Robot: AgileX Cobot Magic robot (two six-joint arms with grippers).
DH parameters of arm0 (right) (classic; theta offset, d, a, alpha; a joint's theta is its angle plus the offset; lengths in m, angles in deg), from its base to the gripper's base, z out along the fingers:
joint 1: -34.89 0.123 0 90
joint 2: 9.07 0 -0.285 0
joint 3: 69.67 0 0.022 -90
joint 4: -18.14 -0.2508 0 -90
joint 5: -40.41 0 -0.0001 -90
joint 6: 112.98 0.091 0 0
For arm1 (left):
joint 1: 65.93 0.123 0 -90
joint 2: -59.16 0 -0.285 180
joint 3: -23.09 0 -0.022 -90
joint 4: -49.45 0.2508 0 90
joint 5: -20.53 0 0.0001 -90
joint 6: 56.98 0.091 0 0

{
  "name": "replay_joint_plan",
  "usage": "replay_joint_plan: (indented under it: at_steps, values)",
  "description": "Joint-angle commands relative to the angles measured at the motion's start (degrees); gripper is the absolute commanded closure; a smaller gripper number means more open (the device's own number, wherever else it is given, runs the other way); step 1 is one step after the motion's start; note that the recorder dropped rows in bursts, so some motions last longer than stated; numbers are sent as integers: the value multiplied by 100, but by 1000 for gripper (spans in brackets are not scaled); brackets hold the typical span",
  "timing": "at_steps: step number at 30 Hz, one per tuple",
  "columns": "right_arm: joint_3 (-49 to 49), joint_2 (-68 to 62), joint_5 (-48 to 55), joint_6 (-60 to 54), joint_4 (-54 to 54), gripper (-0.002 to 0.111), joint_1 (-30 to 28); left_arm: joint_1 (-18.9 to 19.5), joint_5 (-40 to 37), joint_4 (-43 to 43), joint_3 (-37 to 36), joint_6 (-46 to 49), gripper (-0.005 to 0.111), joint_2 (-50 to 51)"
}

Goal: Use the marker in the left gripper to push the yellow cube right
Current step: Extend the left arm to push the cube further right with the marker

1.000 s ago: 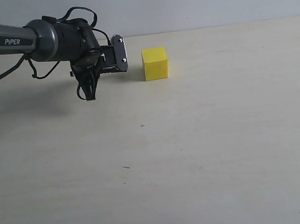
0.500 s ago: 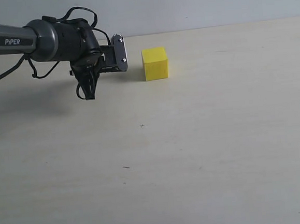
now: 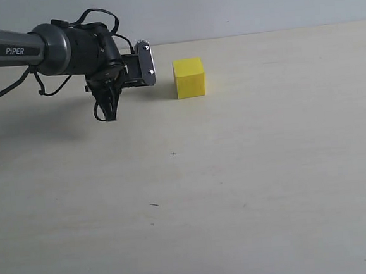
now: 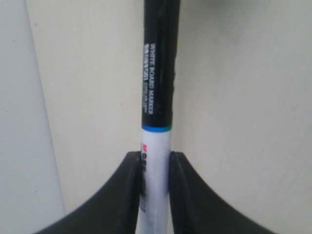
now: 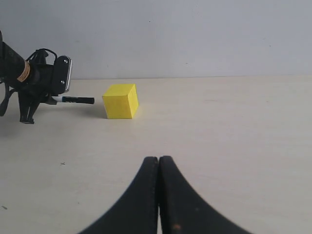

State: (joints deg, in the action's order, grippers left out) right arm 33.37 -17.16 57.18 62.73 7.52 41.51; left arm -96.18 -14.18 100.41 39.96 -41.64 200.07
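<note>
The yellow cube (image 3: 189, 78) (image 5: 120, 101) sits on the pale table toward the back. My left gripper (image 4: 155, 156) is shut on the marker (image 4: 157, 73), pinching its white barrel, and the black part sticks out ahead. In the right wrist view the marker (image 5: 74, 100) lies level just above the table and points at the cube's left face, with a small gap between tip and cube. In the exterior view the dark grey left arm (image 3: 68, 49) reaches in from the left, and its camera mount (image 3: 144, 65) hides the marker. My right gripper (image 5: 159, 158) is shut on nothing, well in front of the cube.
The pale table (image 3: 250, 189) stretches wide to the right of the cube and in front of it. A light grey wall (image 3: 255, 4) rises close behind the cube. A black cable loop (image 3: 108, 108) hangs under the left wrist.
</note>
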Motion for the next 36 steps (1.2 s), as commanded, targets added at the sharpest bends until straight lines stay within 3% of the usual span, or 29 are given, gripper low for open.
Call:
replay_joint_plan:
  at_steps: [1, 7, 14, 19, 23, 27, 32, 36]
  values:
    - [-25, 30, -39, -14, 3, 108, 7, -275, 544, 7, 115, -221, 107, -11]
    - [-25, 30, -39, -14, 3, 108, 7, -819, 455, 168, 540, -412, 107, 188]
    - [-25, 30, -39, -14, 3, 108, 7, -539, -563, 293, 562, -656, 107, 188]
    - [-25, 30, -39, -14, 3, 108, 7, -571, -269, 293, 575, -764, 107, 270]
    - [-25, 30, -39, -14, 3, 108, 7, -934, -140, 304, 1290, -981, 107, 806]
    - [-25, 30, -39, -14, 3, 108, 7, -1529, -344, 394, 2200, -1223, 107, 1351]
    - [-25, 30, -39, -14, 3, 108, 7, -1389, -1200, 563, 2308, -1411, 107, 1432]
    - [-25, 30, -39, -14, 3, 108, 7, -1265, -1337, 528, 2308, -1411, 107, 1432]
